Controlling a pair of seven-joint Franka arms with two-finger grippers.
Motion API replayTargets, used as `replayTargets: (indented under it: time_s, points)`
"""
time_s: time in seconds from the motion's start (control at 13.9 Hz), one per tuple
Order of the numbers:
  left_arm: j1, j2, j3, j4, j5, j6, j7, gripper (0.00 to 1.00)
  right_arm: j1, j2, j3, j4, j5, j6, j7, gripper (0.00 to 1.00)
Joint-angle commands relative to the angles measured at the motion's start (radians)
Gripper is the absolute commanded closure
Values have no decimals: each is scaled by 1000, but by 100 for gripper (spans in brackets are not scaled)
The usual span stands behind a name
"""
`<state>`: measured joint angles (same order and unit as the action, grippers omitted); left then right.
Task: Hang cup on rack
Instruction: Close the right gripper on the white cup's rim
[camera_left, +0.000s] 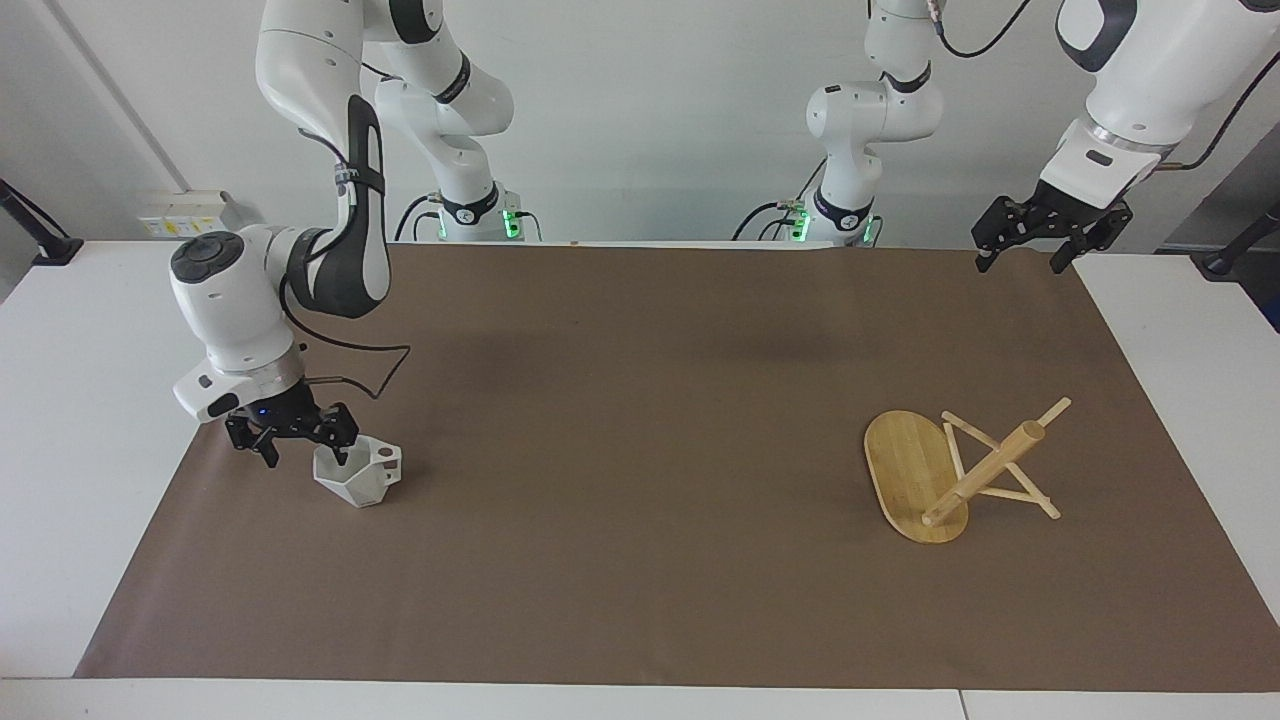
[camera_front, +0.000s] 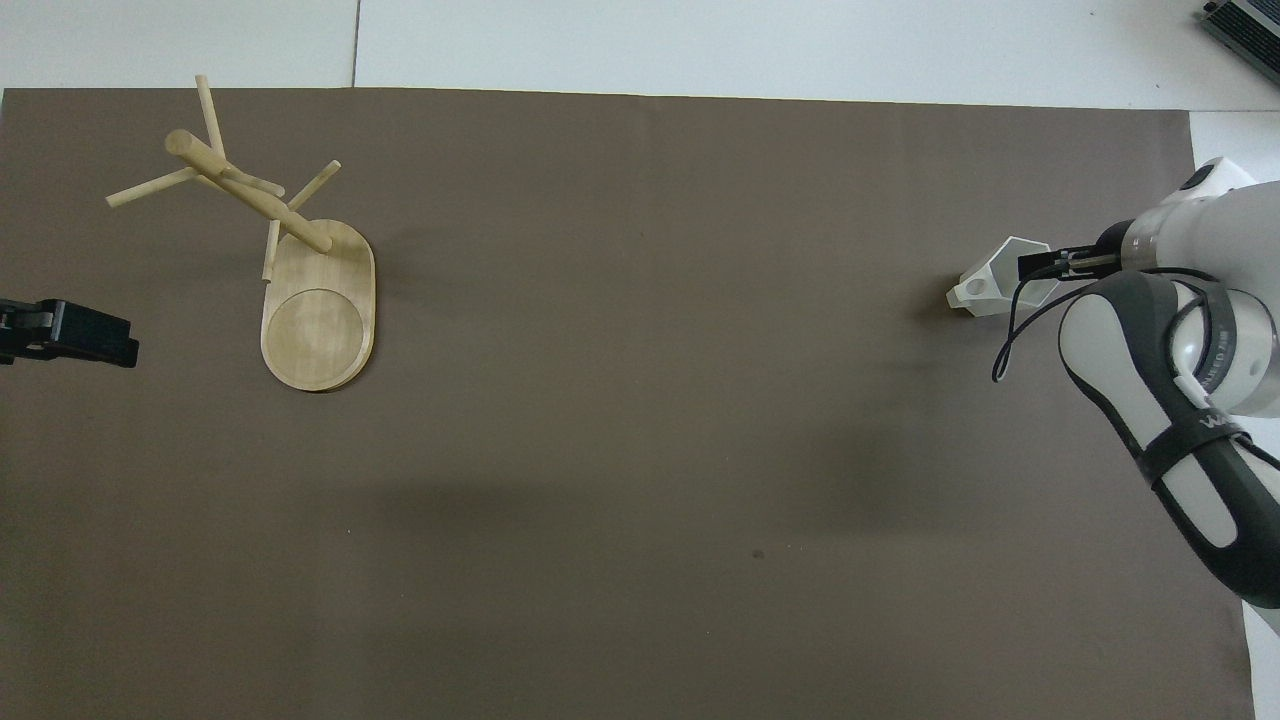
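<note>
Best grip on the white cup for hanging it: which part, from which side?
Pinch the cup wall at the rim, from above, opposite the handle: it stands upright, mouth open, and that likely leaves the handle hole free for a peg. The right gripper is already there.

A white table (camera_left: 60, 420) is seen, covered across most of its top by a brown mat (camera_left: 640, 430). At the lower left of the facing view, a small white faceted cup (camera_left: 358, 474) is set upright on the mat. At the lower right of that view, a bamboo rack (camera_left: 955, 470) stands upright on the mat, its oval base resting on it.
</note>
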<state>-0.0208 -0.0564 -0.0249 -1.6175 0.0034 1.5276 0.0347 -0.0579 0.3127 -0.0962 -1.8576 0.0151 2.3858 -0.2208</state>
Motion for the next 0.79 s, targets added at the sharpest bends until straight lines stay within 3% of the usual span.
replayTargets:
  time_s: [0.0, 0.72]
  points:
    - [2, -16, -1, -15, 13, -1, -10, 0, -8, -1, 6, -11, 19, 13, -19, 10]
    - [-2, -16, -3, -16, 13, 2, -10, 0, -8, -3, 15, -9, 19, 10, -12, 46]
